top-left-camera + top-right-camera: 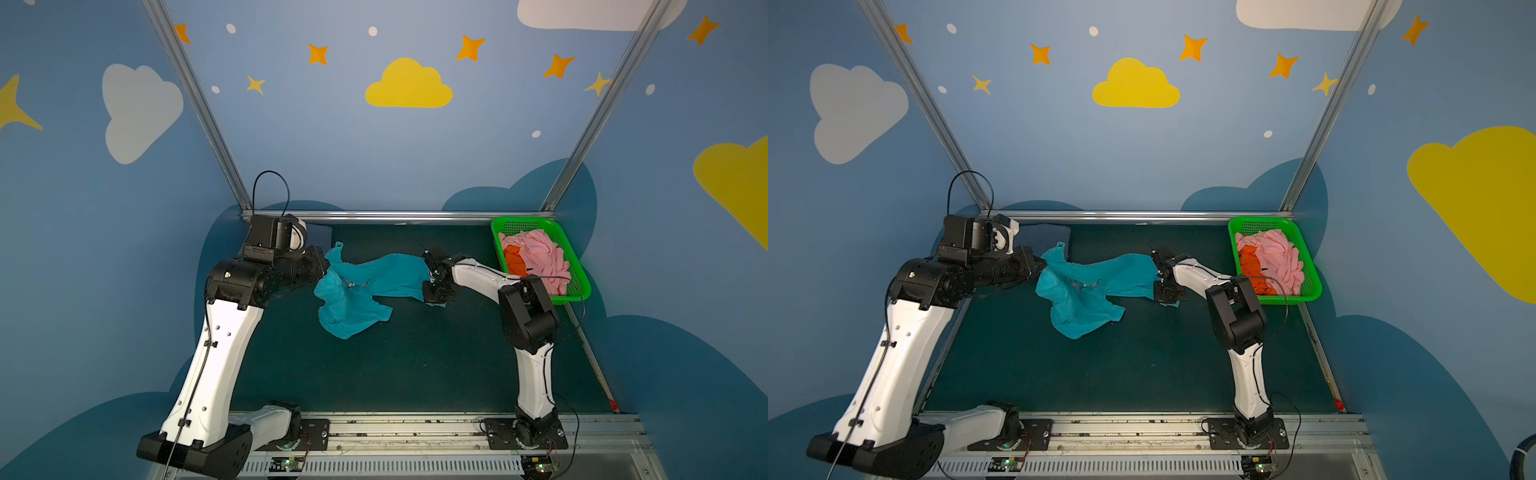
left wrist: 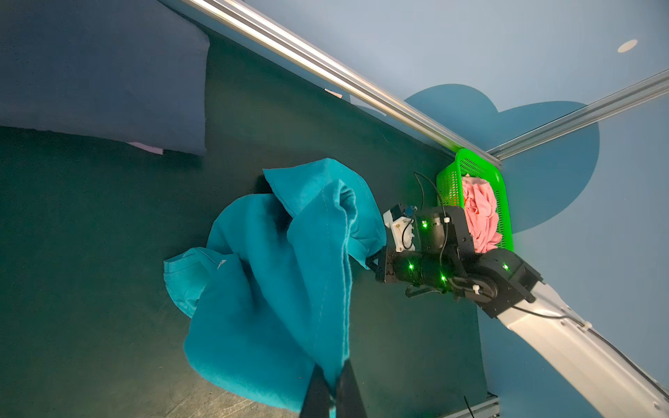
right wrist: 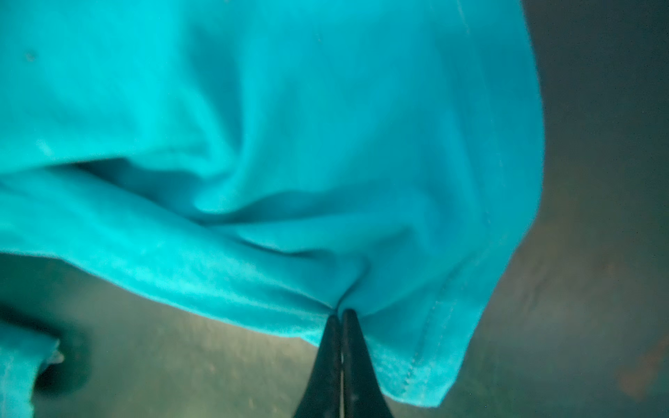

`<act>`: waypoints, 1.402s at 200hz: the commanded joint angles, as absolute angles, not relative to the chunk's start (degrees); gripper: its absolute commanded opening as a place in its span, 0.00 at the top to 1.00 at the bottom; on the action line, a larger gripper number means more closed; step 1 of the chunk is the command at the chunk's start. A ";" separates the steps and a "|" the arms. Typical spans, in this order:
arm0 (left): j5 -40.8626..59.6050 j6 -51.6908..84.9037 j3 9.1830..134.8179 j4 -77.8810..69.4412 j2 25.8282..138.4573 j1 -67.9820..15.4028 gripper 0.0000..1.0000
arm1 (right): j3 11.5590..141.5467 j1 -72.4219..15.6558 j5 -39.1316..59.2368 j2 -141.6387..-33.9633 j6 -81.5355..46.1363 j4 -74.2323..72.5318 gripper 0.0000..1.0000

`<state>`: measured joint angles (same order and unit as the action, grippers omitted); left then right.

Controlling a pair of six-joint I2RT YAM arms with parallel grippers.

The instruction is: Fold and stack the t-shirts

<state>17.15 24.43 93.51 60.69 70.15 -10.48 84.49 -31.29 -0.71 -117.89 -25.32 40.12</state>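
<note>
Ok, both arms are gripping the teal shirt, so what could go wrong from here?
The right jaws pinch only a small fold near the hem of the teal shirt, so it may slip out. The shirt is bunched and twisted in the middle; pulling could spread it crooked.

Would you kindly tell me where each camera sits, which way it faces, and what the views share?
Both top views: high above the arm bases, looking down at the table; left arm and right arm show.
Left wrist: on the left arm, facing across the teal t-shirt toward the green basket; left hand grips the shirt.
Right wrist: close over the shirt; right hand pinches it.
Shared: the teal t-shirt, in all.
</note>
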 commanded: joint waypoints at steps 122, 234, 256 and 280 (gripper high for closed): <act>14.16 23.11 81.50 55.22 69.60 -4.92 0.96 | 64.63 -41.34 9.52 -82.41 -29.36 48.34 0.38; 10.48 29.82 52.81 59.40 56.13 -5.02 0.96 | 110.21 -34.48 6.87 -123.02 -23.47 53.97 0.32; 11.12 29.79 52.51 59.51 57.95 -5.02 0.96 | 117.51 -35.61 7.72 -129.75 -21.78 54.95 0.32; 11.61 29.62 52.60 59.28 58.62 -5.03 0.96 | 124.01 -36.62 7.86 -135.64 -20.42 55.40 0.31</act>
